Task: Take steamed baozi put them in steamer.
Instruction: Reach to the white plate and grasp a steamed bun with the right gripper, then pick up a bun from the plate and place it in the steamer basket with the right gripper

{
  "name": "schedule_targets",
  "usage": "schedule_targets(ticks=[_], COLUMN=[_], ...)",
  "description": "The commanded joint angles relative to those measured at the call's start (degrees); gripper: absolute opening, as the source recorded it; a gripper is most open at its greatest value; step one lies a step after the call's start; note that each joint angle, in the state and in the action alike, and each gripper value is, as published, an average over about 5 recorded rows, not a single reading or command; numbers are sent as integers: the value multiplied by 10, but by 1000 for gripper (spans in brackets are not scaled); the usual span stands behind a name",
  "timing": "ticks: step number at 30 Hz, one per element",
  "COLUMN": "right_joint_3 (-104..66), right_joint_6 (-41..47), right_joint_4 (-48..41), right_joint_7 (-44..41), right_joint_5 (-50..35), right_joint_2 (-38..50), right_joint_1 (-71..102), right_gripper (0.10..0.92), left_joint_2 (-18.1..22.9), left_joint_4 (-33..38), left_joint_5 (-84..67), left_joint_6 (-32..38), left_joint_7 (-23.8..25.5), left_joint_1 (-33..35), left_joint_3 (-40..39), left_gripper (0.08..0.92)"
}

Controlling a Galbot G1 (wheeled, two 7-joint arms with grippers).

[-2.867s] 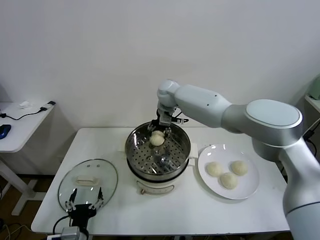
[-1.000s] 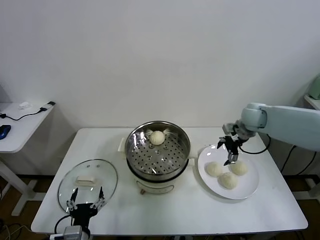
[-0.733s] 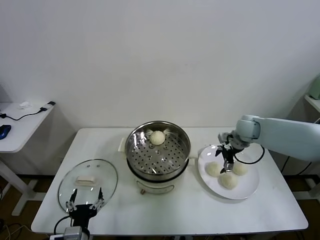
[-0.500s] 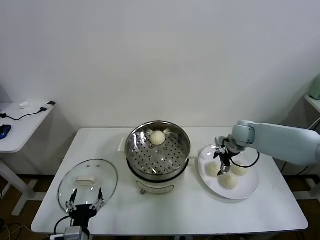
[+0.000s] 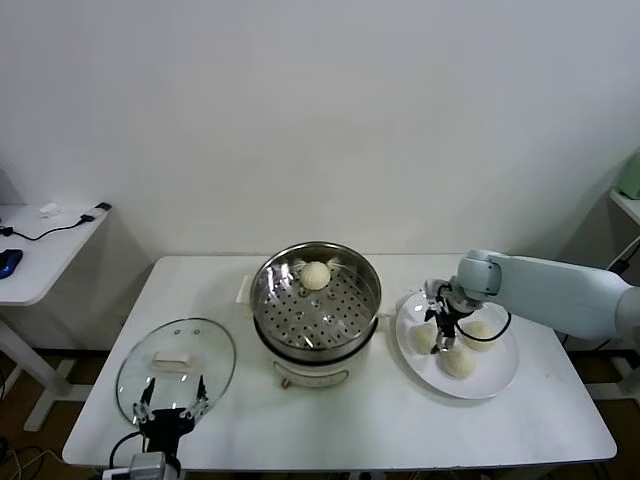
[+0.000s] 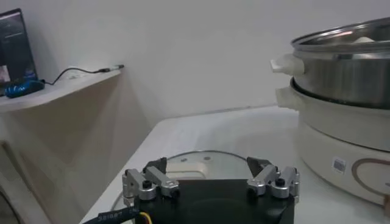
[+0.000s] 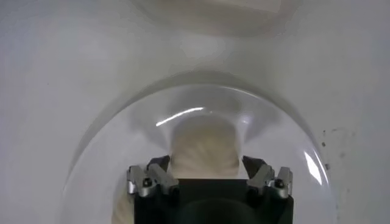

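One baozi (image 5: 315, 275) lies at the back of the steamer (image 5: 290, 312), a shiny steel pot on a white base. Three baozi lie on a white plate (image 5: 500, 378) to its right. My right gripper (image 5: 440, 328) is down over the plate's leftmost baozi (image 5: 424, 339), open, with a finger on each side of it. In the right wrist view the bun (image 7: 204, 149) sits between the open fingers of the gripper (image 7: 206, 164). My left gripper (image 5: 170, 402) is parked, open and empty, at the table's front left.
A round glass lid (image 5: 175, 362) with a white handle lies flat at the front left, just beyond the left gripper; it also shows in the left wrist view (image 6: 183, 161), with the steamer (image 6: 347, 73) to one side. A side desk (image 5: 40, 240) stands at far left.
My right arm left the steamer, where it set down one baozi, swung over to the plate, and has come down around the leftmost bun. The left arm has not moved.
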State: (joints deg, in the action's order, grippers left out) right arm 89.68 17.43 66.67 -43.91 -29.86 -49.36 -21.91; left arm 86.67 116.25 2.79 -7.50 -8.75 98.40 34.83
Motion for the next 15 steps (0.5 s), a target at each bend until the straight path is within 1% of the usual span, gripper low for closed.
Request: schedule_targets(ticks=[1,3,6,10,15], right_joint_3=[-7,-8,-9,-4,38], right_joint_6=[4,4,4,-1,-19], right_joint_4=[-5,-1,7,23,55], right_joint_7=[2,2,0,-13,-53], right_joint_5=[9,10,11,12,-25], right_joint_2=[-2,0,4,16,29], right_joint_1=[11,9,2,-33,-163], right_gripper=[675,639,609,595,594], left_joint_2=[-1,0,0,-1,-1], left_joint_4=[1,1,2,5,10], left_joint_5=[0,1,2,3,4], left_joint_6=[0,1,1,0,-2], left_joint_7=[-1,-1,-2,-3,-3], left_joint_1=[1,1,1,2,1], left_joint_3=[0,0,0,0,-2], left_gripper=[823,823,823,823,823])
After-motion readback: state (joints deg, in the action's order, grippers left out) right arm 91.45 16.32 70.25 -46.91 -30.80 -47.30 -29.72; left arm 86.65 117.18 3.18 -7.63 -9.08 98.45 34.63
